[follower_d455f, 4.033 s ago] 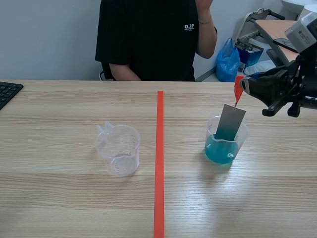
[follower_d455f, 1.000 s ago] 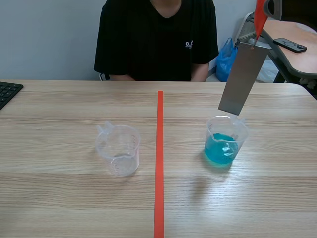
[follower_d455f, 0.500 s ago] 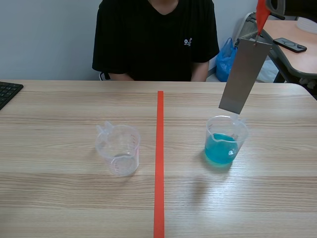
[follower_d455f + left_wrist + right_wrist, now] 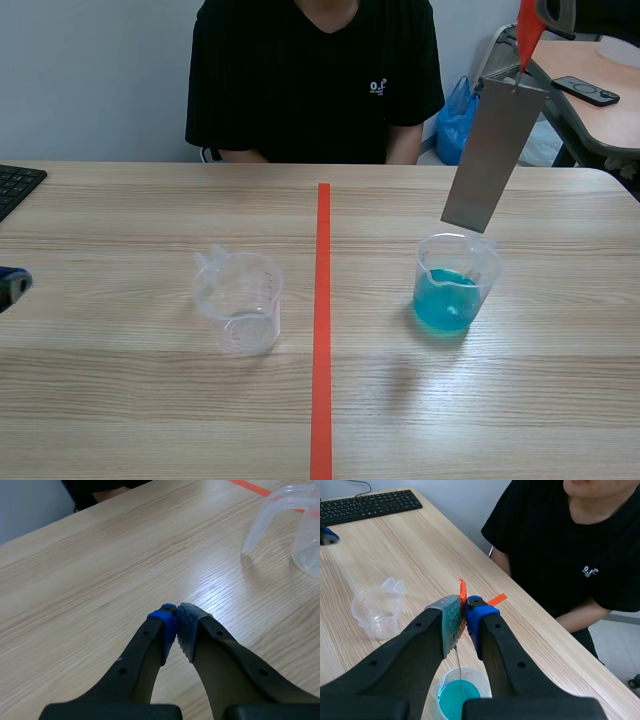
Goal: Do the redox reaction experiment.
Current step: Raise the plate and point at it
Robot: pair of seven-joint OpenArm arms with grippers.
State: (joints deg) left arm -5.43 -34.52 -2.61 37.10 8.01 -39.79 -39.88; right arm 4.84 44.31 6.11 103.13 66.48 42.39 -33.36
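Observation:
A grey metal plate (image 4: 493,155) hangs by an orange-red tab (image 4: 526,35) above a clear beaker of blue liquid (image 4: 455,292) right of the red line. The plate's lower edge is just over the beaker's rim. My right gripper (image 4: 464,614) is shut on the tab (image 4: 462,591), high above that beaker (image 4: 460,692). An empty clear beaker (image 4: 240,300) stands left of the line. My left gripper (image 4: 176,617) is shut on nothing, low over bare table, with the empty beaker (image 4: 300,525) ahead of it to one side. Only its blue tip (image 4: 10,284) shows in the scene view.
A person in a black shirt (image 4: 315,80) sits across the table. A black keyboard (image 4: 15,185) lies at the far left edge. A red tape line (image 4: 322,320) runs down the table's middle. A blue bag (image 4: 458,120) and another desk stand behind on the right.
Four seconds ago the plate stood in the blue liquid; it now hangs lifted out and has held still for the last second. My left gripper's tip has come in at the left edge.

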